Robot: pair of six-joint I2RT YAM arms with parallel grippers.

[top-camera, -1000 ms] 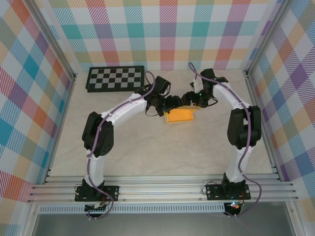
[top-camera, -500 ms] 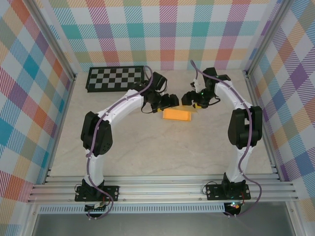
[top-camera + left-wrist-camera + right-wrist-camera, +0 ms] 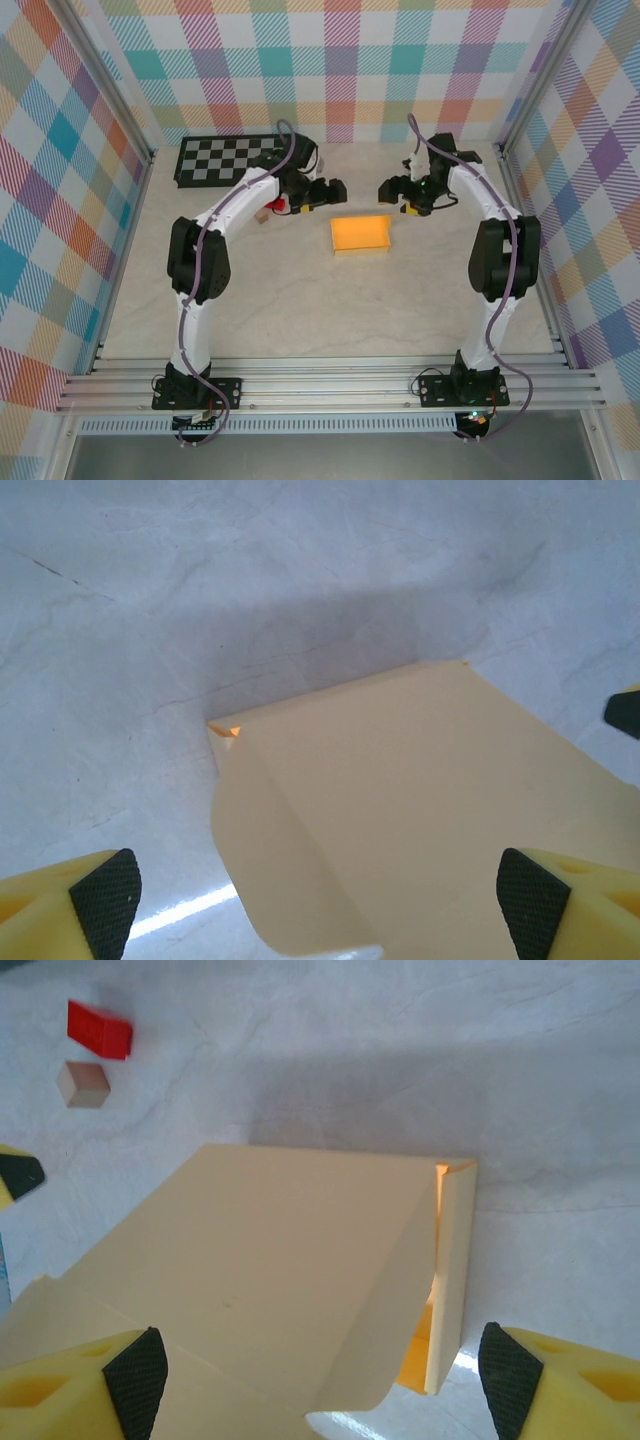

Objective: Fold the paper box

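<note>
The paper box (image 3: 361, 234) lies folded on the table's middle as a shallow yellow-orange rectangle, touched by neither gripper. My left gripper (image 3: 335, 190) hovers open just behind its left end, and my right gripper (image 3: 386, 188) hovers open behind its right end. In the left wrist view the box (image 3: 420, 800) spreads below my open left gripper (image 3: 318, 900), with nothing between the pads. Under my open right gripper (image 3: 322, 1375) the box (image 3: 280, 1270) shows its lid flap standing slightly off the side wall, orange inside showing in the gap.
A small red block (image 3: 281, 205) and a tiny tan cube (image 3: 262, 214) sit left of the box, under the left forearm; both also appear as red block (image 3: 99, 1029) and tan cube (image 3: 83, 1084). A checkerboard (image 3: 232, 160) lies at the back left.
Both grippers have let go of the box, opened wider and drawn back and apart toward the rear. The box now lies free on the table.
</note>
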